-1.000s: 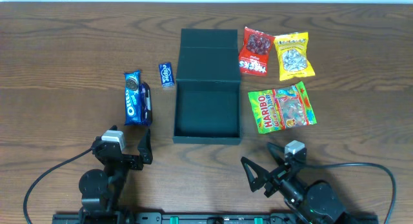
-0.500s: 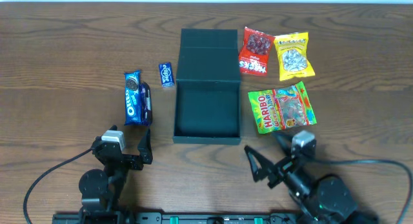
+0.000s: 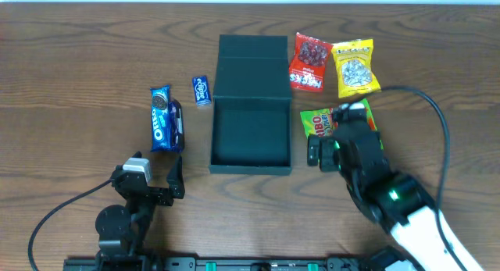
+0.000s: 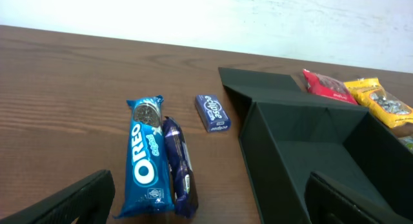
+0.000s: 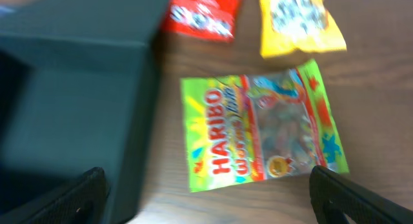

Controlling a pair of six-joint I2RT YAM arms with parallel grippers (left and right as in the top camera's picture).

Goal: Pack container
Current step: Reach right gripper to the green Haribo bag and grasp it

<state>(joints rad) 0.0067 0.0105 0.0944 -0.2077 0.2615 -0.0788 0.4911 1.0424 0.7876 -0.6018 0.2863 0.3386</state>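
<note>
1. Overhead.
   - Shows the dark green-black, matte, rigid square container [image 3: 250,138] at the centre of the dark brown wooden table [image 3: 78,68], hinged flap lid laid open toward 12 o'clock.
   - Places at its 9 o'clock a long blue Oreo biscuit packet [image 3: 159,119] touching a darker blue packet [image 3: 176,124], and at 10 o'clock a small blue wrapped bar [image 3: 202,90].
   - Places at 1 o'clock a red snack bag [image 3: 310,62] beside a yellow snack bag [image 3: 355,68].
   - Finds at 3 o'clock a bright green Haribo gummy bag [image 3: 316,121], largely covered by the right gripper [image 3: 332,150] above it.
   - Sets the left gripper [image 3: 146,180] at 7 o'clock, well apart from the container, jaws spread wide.

2. Left wrist.
   - Frames both black fingers at the lower corners, far apart, clear of every packet.
   - Shows the Oreo packet and the darker packet side by side at 12 o'clock, with the small bar beyond.
   - Puts the open container at 2 o'clock, the red and yellow bags past its far wall.

3. Right wrist.
   - Comes out blurred.
   - Frames both fingers at the lower corners, spread wide, with the Haribo bag flat on the wood between them.
   - Leaves any contact with the bag unreadable.
   - Puts the container's wall at 9 o'clock, and the red and yellow bags at 12 o'clock.
</note>
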